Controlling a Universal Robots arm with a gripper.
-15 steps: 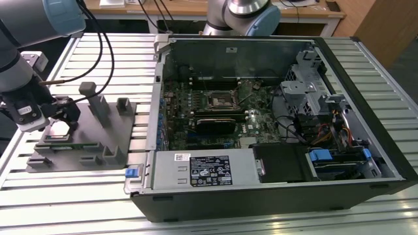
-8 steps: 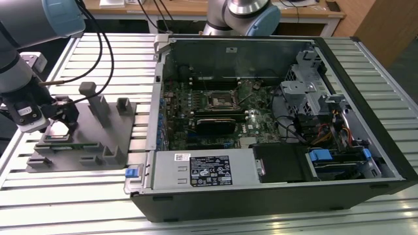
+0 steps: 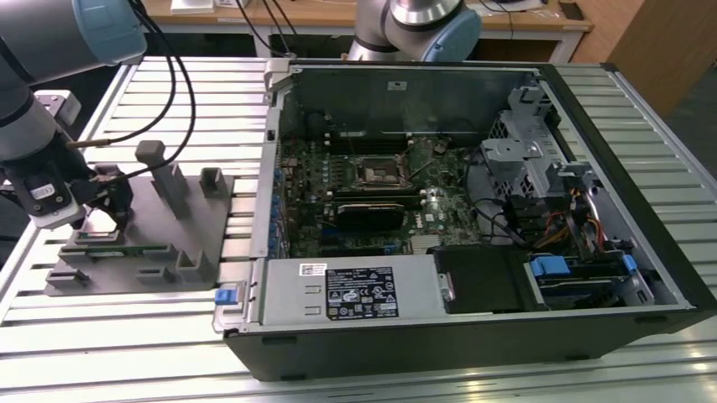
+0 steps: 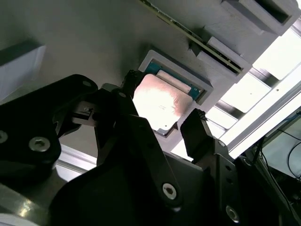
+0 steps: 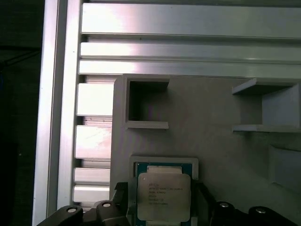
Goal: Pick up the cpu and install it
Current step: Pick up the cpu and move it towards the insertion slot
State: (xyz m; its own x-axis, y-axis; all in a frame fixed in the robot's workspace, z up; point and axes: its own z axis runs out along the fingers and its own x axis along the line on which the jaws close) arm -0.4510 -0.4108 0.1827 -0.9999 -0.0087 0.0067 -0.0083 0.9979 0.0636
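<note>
The cpu [image 5: 163, 193] is a small square chip with a pale metal top on a green board. It lies flat in a shallow square recess of the grey fixture [image 5: 211, 141]. My gripper [image 5: 162, 202] hangs right over it, open, one black finger [image 4: 134, 80] on each side of the chip and a small gap to its edges. In the second wrist view the cpu [image 4: 157, 101] shines between the two fingers. In the exterior view the gripper [image 3: 99, 214] is at the fixture [image 3: 168, 243], on the exterior view's left.
The open computer case [image 3: 471, 210] lies on the slatted metal table [image 3: 134, 336], with the motherboard's socket frame [image 3: 379, 172] in its middle. A green memory stick [image 3: 123, 249] rests in the fixture beside upright grey posts [image 3: 168, 180]. Cables hang near the arm.
</note>
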